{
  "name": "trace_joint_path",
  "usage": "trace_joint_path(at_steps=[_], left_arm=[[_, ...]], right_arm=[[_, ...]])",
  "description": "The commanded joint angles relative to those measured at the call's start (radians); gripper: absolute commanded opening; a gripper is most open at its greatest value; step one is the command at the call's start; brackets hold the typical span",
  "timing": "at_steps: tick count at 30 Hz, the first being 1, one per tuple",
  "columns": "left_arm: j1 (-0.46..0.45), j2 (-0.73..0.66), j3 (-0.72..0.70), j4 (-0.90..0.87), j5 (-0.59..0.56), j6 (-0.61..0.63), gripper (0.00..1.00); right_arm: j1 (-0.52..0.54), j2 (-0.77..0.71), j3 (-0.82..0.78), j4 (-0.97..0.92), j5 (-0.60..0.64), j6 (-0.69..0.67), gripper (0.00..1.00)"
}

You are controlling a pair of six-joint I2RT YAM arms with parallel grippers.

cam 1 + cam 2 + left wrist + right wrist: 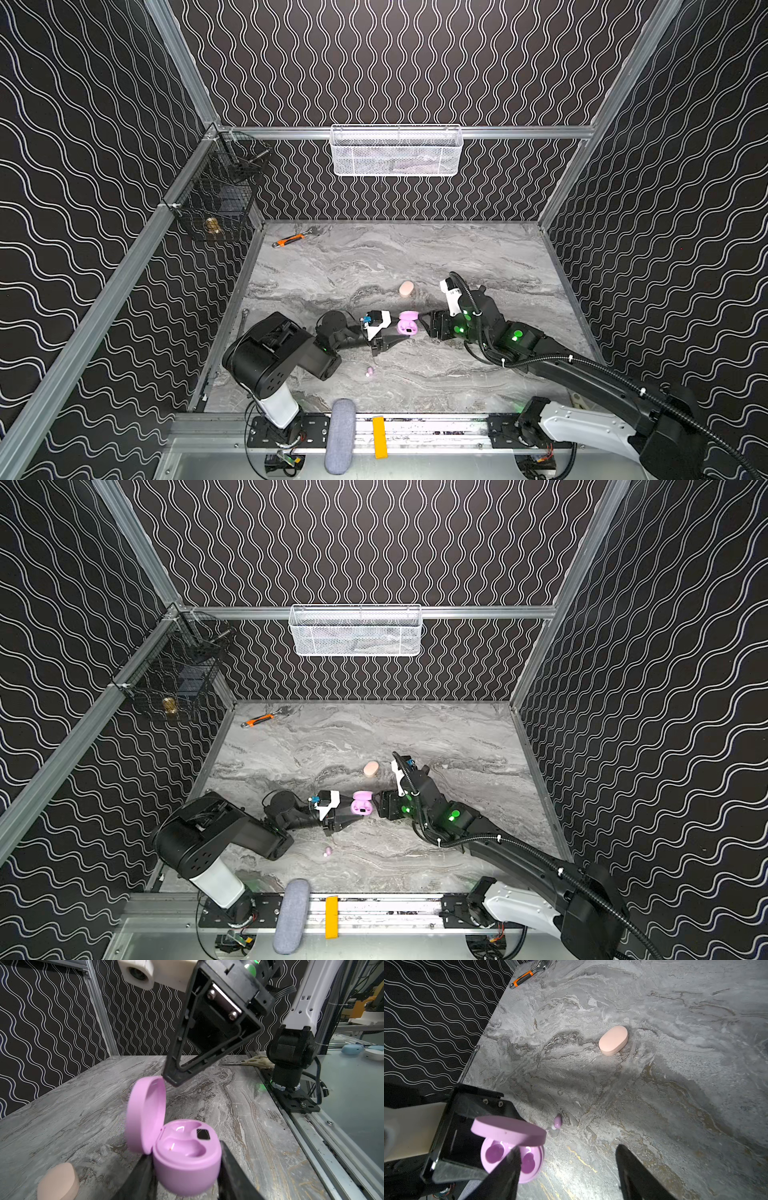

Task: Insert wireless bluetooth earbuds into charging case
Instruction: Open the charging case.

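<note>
Lilac earbud (557,1122) lies loose on the table (675,1105), none seated yet. Left gripper (186,1176) clamps the open lilac case (187,1147); right gripper (566,1148) hangs wide and empty nearby.

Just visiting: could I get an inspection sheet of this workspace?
Surface: marbled grey table.
Job's things: lilac case, lid open; one lilac earbud loose on table; peach case closed.
Clutter: wrench in far corner; grey roll, yellow block on front rail.
Pincers: left pincer shut on lilac case; right pincer open near its lid.
Cables: black ribbed hose along right arm.
Surroundings: patterned walls; white mesh basket; black wire basket.
</note>
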Motion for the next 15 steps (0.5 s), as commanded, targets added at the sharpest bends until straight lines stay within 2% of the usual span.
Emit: trace_joint_path(at_steps=[1, 15], left_arm=[[-0.002, -0.004, 0.003, 0.049, 0.004, 0.016, 0.34], [-0.001, -0.004, 0.003, 0.049, -0.007, 0.016, 0.34]], right_arm=[[0.003, -0.016, -0.011, 0.012, -0.012, 0.017, 0.73], [0.018, -0.003, 0.003, 0.018, -0.012, 0.02, 0.73]])
